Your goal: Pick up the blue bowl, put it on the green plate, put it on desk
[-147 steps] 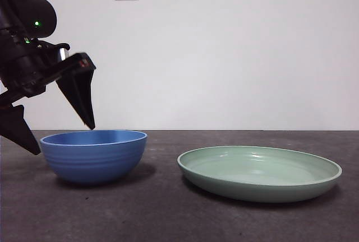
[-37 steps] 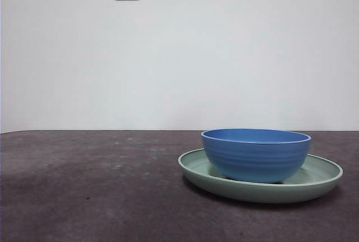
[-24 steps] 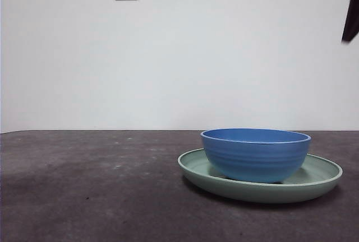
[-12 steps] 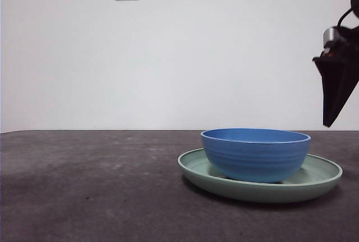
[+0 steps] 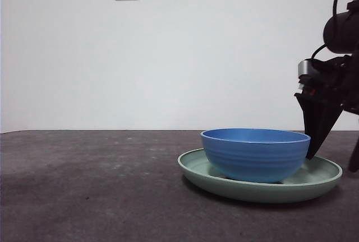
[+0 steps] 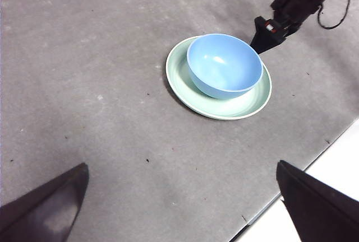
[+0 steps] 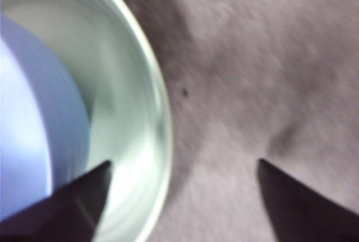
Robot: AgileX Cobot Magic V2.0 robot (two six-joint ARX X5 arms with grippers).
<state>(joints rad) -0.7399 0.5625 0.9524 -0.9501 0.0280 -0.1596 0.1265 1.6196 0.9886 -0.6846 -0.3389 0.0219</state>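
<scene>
the blue bowl (image 5: 255, 154) sits in your green plate (image 5: 320, 176); right end effector (image 5: 331, 158) straddles the plate's right rim, jaws apart; left end effector (image 6: 185, 197) spread wide, well apart.

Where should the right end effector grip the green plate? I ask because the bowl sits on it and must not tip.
Probably the green plate is best taken at its raised rim on the side nearest the right end effector, from above. One jaw would go inside the rim and one outside, as they stand now. The blue bowl leaves a band of plate bare there, and the rim lies too low on the desk for a level approach.
</scene>
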